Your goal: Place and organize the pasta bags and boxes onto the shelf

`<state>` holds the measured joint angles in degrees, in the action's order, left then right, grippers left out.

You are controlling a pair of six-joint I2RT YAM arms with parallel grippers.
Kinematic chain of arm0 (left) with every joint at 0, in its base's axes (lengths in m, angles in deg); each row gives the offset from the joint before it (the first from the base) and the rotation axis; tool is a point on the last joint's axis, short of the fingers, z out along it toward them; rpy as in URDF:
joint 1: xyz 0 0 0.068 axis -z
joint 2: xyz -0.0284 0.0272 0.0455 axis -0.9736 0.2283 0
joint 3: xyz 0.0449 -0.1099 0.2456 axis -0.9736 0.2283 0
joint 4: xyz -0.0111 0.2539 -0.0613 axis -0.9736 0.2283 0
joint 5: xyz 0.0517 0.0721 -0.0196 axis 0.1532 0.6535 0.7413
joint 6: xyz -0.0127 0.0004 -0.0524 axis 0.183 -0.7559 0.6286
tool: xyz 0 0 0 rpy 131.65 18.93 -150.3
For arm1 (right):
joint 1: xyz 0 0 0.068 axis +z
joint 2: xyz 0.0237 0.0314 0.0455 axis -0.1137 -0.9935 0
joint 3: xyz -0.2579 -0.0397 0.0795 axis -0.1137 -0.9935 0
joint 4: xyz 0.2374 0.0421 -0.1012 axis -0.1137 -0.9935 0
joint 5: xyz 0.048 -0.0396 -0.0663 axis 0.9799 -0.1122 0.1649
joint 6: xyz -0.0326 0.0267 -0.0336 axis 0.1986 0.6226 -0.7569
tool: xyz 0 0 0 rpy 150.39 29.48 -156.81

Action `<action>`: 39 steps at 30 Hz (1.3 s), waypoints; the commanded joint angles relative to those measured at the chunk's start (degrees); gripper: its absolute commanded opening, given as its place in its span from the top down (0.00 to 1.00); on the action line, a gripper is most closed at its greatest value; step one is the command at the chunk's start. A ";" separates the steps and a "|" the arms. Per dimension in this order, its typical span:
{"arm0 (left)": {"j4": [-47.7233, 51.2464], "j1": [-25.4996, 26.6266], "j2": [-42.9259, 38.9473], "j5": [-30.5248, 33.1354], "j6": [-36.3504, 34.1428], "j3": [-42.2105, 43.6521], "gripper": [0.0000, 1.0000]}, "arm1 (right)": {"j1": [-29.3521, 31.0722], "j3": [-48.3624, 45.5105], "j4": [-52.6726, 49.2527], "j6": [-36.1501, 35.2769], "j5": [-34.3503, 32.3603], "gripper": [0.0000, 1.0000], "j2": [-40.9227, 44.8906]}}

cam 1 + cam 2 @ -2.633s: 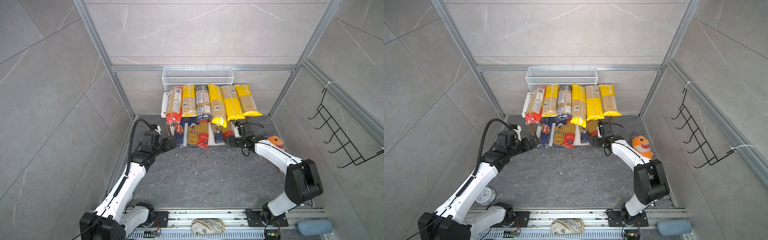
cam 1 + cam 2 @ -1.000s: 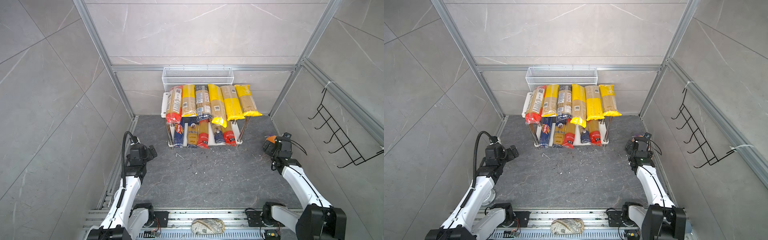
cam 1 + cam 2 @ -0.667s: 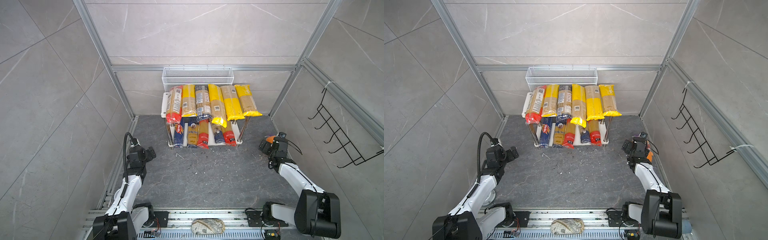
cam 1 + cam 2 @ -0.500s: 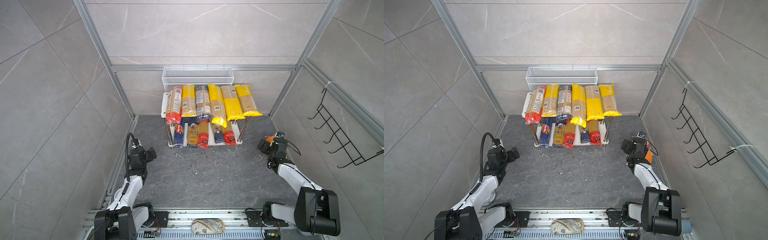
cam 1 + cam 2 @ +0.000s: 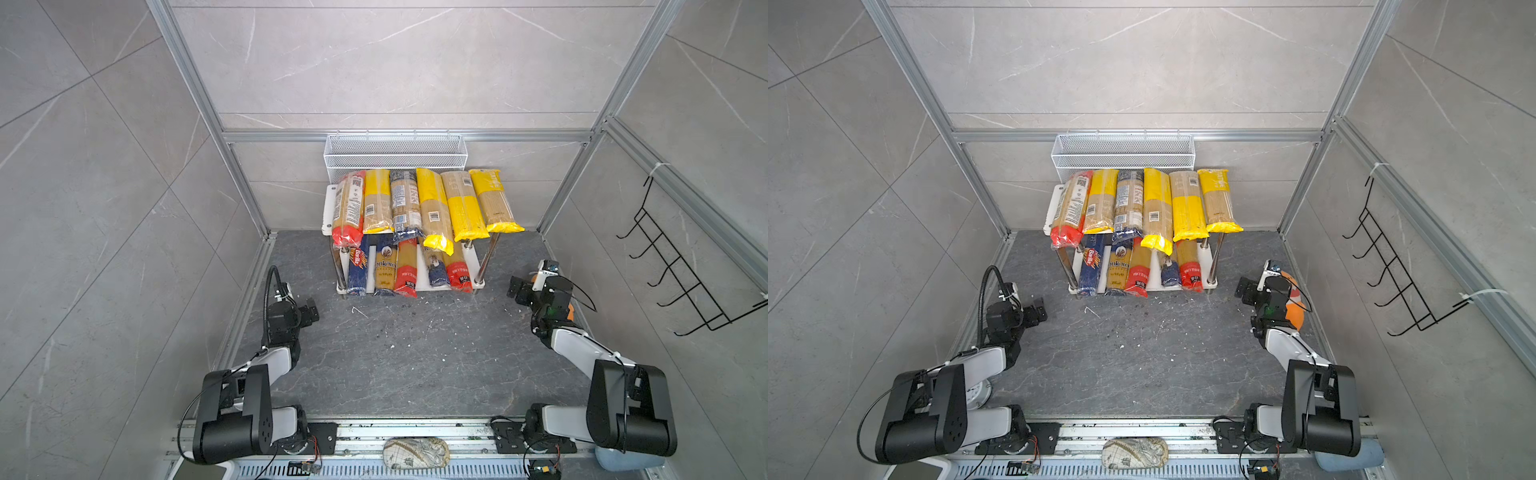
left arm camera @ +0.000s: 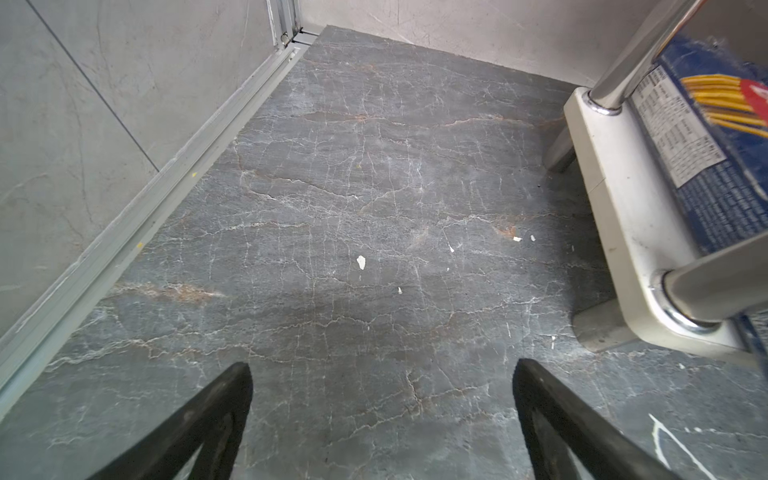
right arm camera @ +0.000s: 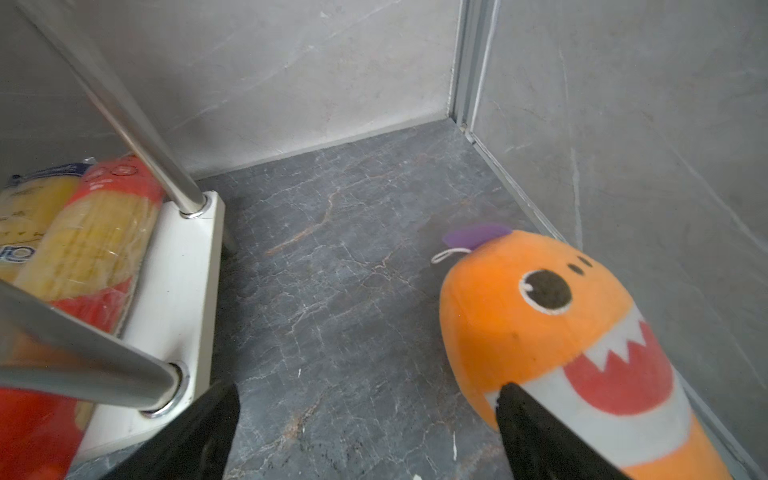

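Sitting upper centre in both top views, shelf [image 5: 475, 272] stands on dark worktop [image 5: 395, 365] near the back wall. Pasta packs [image 5: 432, 208] all on it, lengthwise: six across top tier, five on lower tier. Left pincer [image 5: 312, 311] centre left, jaws wide apart, empty. Right pincer [image 5: 514, 291] centre right, wide apart, empty, just beside orange plush [image 5: 1295, 309].

Lower-tier packs [image 5: 405, 270]: far ends hidden under top board [image 5: 328, 203]; orange plush [image 5: 1296, 311] mostly behind right arm [image 5: 1287, 345]; blue box [image 6: 715, 178] edge-cropped
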<state>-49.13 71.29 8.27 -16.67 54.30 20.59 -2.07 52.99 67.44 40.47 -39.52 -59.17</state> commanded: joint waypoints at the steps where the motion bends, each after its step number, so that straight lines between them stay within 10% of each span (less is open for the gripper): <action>1: -9.43 -0.28 2.11 -1.40 -2.57 0.21 0.00 | 0.08 -1.15 3.41 -2.31 4.08 0.00 -0.65; 14: -14.29 0.70 9.80 -4.12 -5.42 -0.69 0.00 | 0.69 -8.05 8.45 0.51 8.32 0.00 5.08; 25: -13.67 0.76 9.62 -4.21 -5.47 -0.85 0.00 | 3.18 -10.09 18.58 -0.06 8.75 0.00 -6.15; 39: -13.61 0.77 9.62 -4.17 -5.43 -0.89 0.00 | 9.85 -12.77 26.31 -3.74 -1.53 0.00 -9.84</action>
<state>-59.84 71.94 17.99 -19.69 50.69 21.09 7.74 40.33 91.36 37.76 -39.15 -68.87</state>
